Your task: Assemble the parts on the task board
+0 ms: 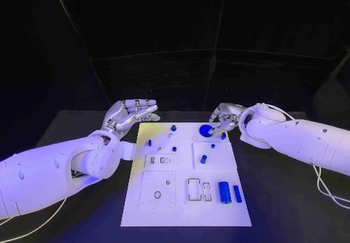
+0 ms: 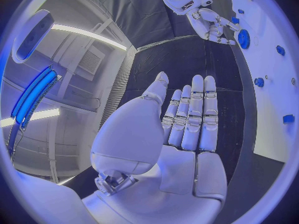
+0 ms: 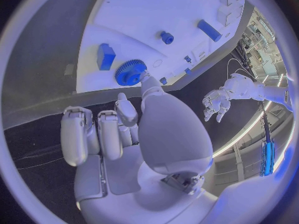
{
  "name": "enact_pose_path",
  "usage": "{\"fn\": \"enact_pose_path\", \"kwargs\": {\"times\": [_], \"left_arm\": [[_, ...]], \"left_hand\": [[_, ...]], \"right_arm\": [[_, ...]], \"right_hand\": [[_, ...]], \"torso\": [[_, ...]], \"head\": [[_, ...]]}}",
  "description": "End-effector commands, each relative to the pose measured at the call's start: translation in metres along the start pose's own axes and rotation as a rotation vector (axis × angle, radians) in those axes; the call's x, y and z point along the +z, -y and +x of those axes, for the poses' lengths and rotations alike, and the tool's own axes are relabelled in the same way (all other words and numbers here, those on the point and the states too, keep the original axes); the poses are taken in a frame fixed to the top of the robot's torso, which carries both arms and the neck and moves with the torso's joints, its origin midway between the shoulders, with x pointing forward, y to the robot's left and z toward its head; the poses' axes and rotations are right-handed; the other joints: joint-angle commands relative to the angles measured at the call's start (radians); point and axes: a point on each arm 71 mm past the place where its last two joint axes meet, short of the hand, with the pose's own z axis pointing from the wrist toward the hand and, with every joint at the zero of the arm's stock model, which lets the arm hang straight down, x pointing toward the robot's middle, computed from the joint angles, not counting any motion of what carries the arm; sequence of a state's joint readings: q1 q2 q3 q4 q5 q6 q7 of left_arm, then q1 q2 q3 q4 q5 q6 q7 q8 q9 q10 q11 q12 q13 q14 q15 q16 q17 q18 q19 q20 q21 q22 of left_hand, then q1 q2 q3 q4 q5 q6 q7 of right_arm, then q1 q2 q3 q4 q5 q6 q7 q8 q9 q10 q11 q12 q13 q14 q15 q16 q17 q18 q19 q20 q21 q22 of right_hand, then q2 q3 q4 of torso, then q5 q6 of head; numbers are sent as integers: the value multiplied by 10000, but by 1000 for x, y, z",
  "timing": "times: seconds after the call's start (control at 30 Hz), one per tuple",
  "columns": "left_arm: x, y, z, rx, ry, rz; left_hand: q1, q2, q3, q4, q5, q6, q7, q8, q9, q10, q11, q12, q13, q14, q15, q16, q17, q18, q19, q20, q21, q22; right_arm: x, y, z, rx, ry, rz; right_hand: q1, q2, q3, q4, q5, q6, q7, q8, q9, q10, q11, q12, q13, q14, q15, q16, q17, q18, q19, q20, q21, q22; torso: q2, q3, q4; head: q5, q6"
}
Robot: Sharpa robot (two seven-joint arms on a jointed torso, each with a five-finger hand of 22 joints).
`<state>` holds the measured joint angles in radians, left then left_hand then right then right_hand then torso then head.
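— Where did the head camera sit?
— High on the robot, looking down and forward at the black desk (image 1: pixel 87 126), far enough back to take in the whole white task board (image 1: pixel 186 202) and both arms.
— And the left wrist camera?
— Behind the left hand (image 2: pixel 187 129), very near its palm, facing along the fingers across the desk's far end; the board (image 2: pixel 274 104) curved along one rim.
— The right wrist one?
— Close behind the right hand (image 3: pixel 134 129), aimed at the board's far end (image 3: pixel 149 15).
— What did they share?
— All three showed the blue gear (image 1: pixel 206 130) (image 2: pixel 243 38) (image 3: pixel 130 72). Each wrist view also caught the opposite hand: the right (image 2: pixel 215 27), the left (image 3: pixel 218 102).
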<state>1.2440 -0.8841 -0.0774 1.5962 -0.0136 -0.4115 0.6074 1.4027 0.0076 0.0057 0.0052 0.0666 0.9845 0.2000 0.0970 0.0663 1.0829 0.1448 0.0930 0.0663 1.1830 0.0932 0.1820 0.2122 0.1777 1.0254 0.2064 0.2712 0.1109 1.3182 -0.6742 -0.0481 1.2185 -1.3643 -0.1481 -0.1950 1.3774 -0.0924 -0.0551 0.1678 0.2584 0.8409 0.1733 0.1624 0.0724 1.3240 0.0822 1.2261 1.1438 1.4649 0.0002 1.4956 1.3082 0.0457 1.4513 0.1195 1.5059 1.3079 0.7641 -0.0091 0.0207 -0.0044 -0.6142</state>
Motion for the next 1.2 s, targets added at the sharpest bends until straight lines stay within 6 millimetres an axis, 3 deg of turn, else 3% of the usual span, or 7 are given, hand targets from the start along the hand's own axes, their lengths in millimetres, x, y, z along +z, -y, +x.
{"fn": "enact_pose_path", "kwargs": {"times": [0.03,1.2], "left_arm": [[1,1,1,-44,-143,90],[2,0,0,-41,-141,48]], "left_hand": [[4,68,5,-60,-51,102,-1,-48,-9,68,26,-57,-8,44,8,-29,9,61,49,-15,-49,-16],[4,68,5,-60,-51,102,-1,-48,-9,68,26,-57,-8,44,8,-29,9,61,49,-15,-49,-16]], "right_arm": [[1,1,1,-180,-327,168],[14,-17,8,-1045,-540,-205]], "right_hand": [[163,42,72,-6,49,29,-37,86,2,95,-10,143,169,688,73,69,622,-112,114,-5,82,1153],[429,268,270,-256,-140,195,-63,266,-10,683,-26,1139,1359,759,70,241,1052,-183,332,-5,214,1476]], "torso": [[2,-10,7],[5,-3,9]], "head": [[6,-23],[15,-92]]}}
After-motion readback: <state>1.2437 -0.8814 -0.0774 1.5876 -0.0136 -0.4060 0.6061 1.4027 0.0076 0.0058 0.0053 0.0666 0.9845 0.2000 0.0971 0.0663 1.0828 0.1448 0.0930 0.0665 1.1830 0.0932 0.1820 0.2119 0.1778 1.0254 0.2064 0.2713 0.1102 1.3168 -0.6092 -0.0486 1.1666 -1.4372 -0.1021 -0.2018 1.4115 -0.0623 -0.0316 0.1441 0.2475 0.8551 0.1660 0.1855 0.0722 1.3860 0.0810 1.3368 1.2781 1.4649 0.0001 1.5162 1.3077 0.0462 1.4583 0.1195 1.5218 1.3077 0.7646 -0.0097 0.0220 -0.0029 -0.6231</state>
